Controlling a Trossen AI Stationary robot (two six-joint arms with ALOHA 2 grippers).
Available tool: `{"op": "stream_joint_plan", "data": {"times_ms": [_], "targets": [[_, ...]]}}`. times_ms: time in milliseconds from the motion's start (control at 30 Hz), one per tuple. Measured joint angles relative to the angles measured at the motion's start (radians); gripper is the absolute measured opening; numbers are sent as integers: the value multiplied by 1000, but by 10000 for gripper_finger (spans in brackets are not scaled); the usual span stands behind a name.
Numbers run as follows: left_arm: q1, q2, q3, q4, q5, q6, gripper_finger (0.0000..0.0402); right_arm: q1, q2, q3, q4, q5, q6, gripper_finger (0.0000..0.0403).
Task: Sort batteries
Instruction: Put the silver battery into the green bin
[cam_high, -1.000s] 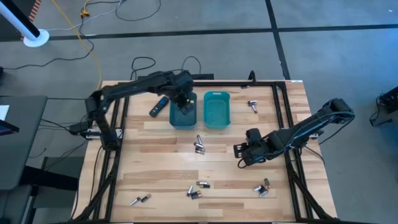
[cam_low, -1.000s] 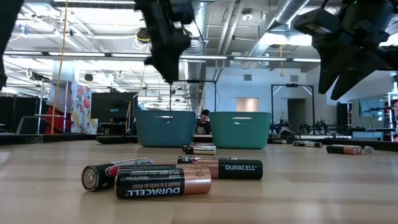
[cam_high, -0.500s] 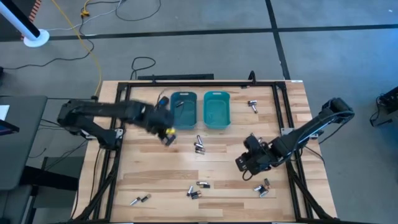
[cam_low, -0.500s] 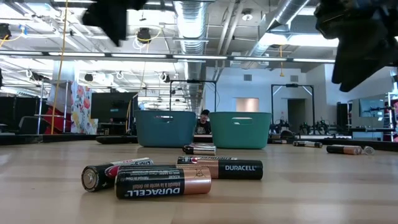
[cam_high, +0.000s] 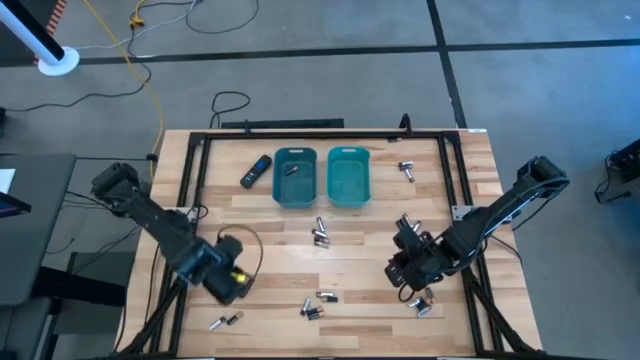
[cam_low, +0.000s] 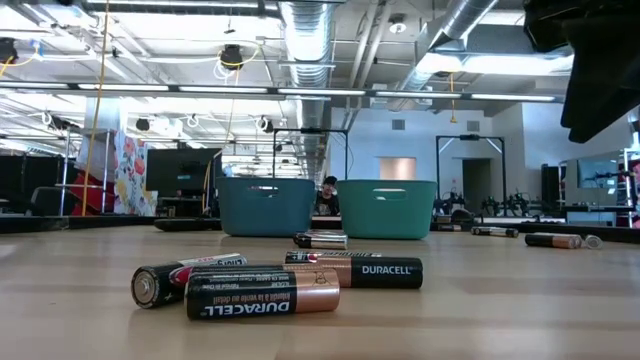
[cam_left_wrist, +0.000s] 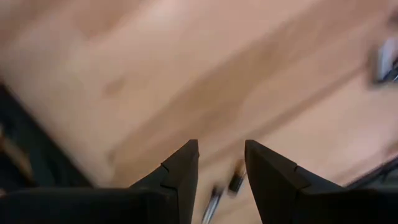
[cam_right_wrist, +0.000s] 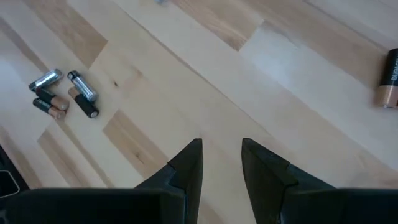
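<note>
At the far middle of the desk stand two teal bins side by side: the left bin holds one small dark cell near its far end, while the right bin shows only its bare floor from above. Just left of the left bin lies a flat black remote-like device. The batteries lie scattered over the wood: a small cluster just in front of the bins, one pair at the far right beside the right bin, a group at the near middle, a pair near the front left corner, and a few at the near right. From table height, the closest cells read "DURACELL" in white on black with copper ends, and a second one behind them bears the same word; the print on the red-and-black cell beside them is too small to read. The left hand hovers over the front left of the desk with its fingers spread and nothing between them, the corner pair of batteries lying just beyond it. The right hand hangs over the near right part, fingers slightly apart and empty, well above bare wood just beyond and to the left of the near-right cells.
</note>
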Motion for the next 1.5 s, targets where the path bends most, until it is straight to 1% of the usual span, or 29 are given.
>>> {"op": "stream_joint_plan", "data": {"times_ms": [133,200,267,433,567,667,800,967,1100,1267,1500], "targets": [[-68,58,0,5,120,-37,128,13,0,0,0,0,-3,128],[-83,96,0,15,191,-29,128,18,0,0,0,0,-16,128],[-92,137,0,47,235,5,128,23,0,0,0,0,-18,128],[-95,230,0,187,281,93,128,29,0,0,0,0,-18,128],[-96,294,0,207,369,97,128,29,0,0,0,0,-25,128],[-107,331,0,246,411,106,128,29,0,0,0,0,-26,128],[-114,356,-1,263,423,116,128,29,0,0,-1,0,-26,128],[-117,355,-39,275,430,107,128,29,0,0,0,-1,-26,128],[-131,355,-84,392,451,119,128,29,0,0,0,-1,-25,128],[-151,355,-129,405,451,102,128,33,0,0,4,-1,-25,128],[-176,349,-220,559,464,79,126,34,0,0,7,-1,-25,128]]}}
